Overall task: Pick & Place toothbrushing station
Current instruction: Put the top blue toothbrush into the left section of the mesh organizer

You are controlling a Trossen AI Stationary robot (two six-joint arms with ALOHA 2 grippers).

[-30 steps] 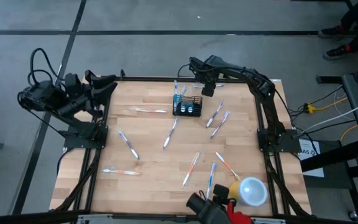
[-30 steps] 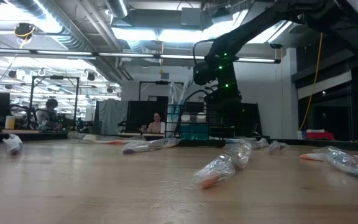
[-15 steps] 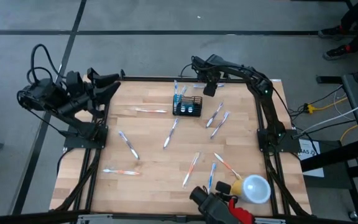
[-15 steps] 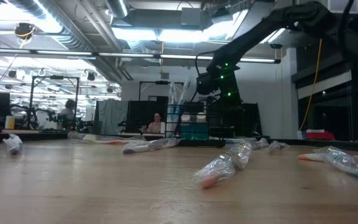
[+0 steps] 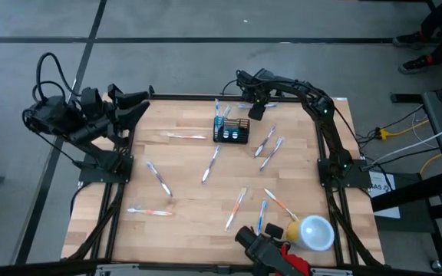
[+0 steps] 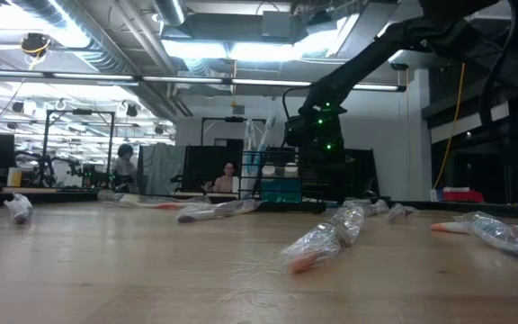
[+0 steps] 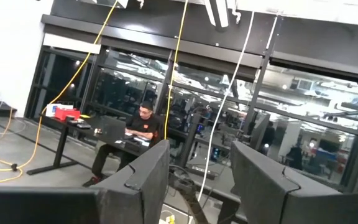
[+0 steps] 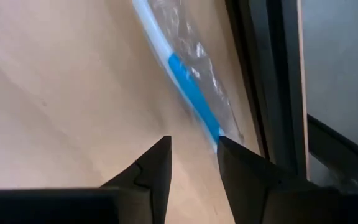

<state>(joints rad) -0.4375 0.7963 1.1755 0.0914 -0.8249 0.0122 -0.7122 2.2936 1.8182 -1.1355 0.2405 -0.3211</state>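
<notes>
The black mesh holder (image 5: 231,133) stands on the wooden table toward the far side, with several toothbrushes upright in it; it also shows in the low view (image 6: 277,184). My right gripper (image 5: 240,80) is open above the table's far edge, just beyond the holder. In the right wrist view its fingers (image 8: 192,155) hang over a wrapped blue-and-white toothbrush (image 8: 188,87) that lies flat along the edge. My left gripper (image 5: 140,99) is open and empty at the far left corner, raised and pointing out into the room (image 7: 199,174).
Several wrapped toothbrushes lie loose on the table, such as one on the left (image 5: 158,178), one in the middle (image 5: 211,163) and one on the near side (image 5: 236,208). A round yellow cup with a pale lid (image 5: 313,232) sits at the near right corner. People sit in the room behind.
My right arm has sunk a little at the far edge behind the holder. The yellow cup at the near right corner has shifted slightly toward the right.
</notes>
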